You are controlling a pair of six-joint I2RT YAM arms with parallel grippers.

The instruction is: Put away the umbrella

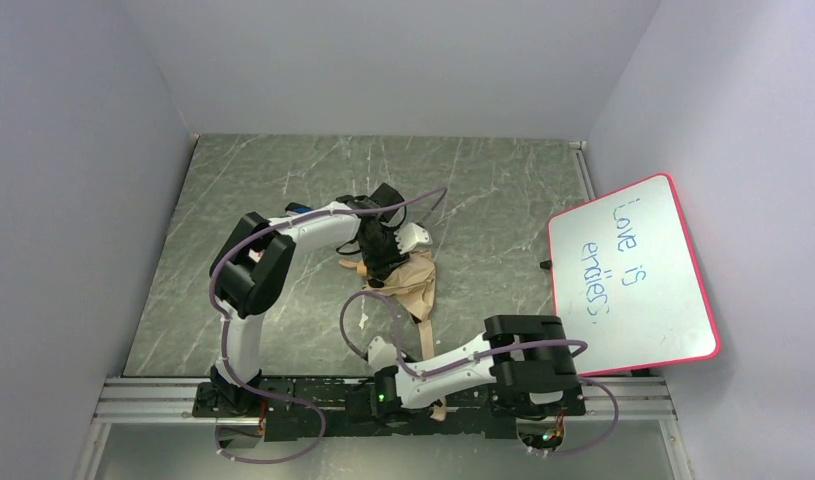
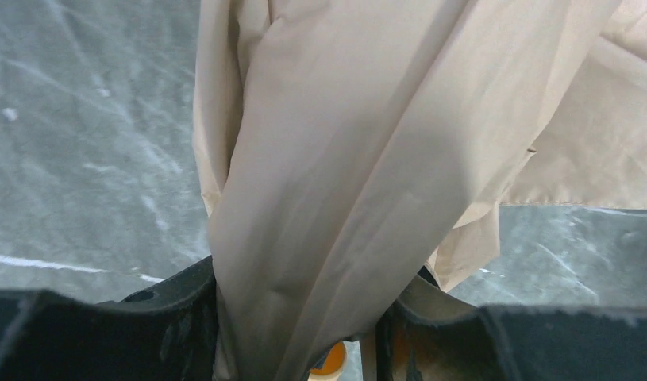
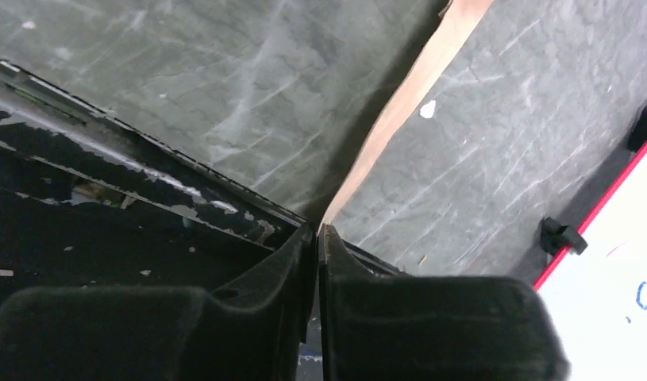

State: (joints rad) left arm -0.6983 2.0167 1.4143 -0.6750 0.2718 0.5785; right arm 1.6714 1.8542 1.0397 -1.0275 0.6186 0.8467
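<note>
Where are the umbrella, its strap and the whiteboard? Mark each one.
umbrella (image 2: 344, 159): left wrist view, the middle of the gathered cream canopy fabric.
strap (image 3: 415, 79): right wrist view, midway along the thin beige strip.
whiteboard (image 1: 633, 270): top view, the white writing face.

Cream-beige umbrella (image 2: 344, 159) in the black left gripper (image 2: 304, 290); tan strap (image 3: 399, 107) at the black right gripper (image 3: 318, 232); grey, white-veined table (image 1: 503, 190); whiteboard (image 1: 633, 270) beside it, red-edged, blue lettering.
</note>
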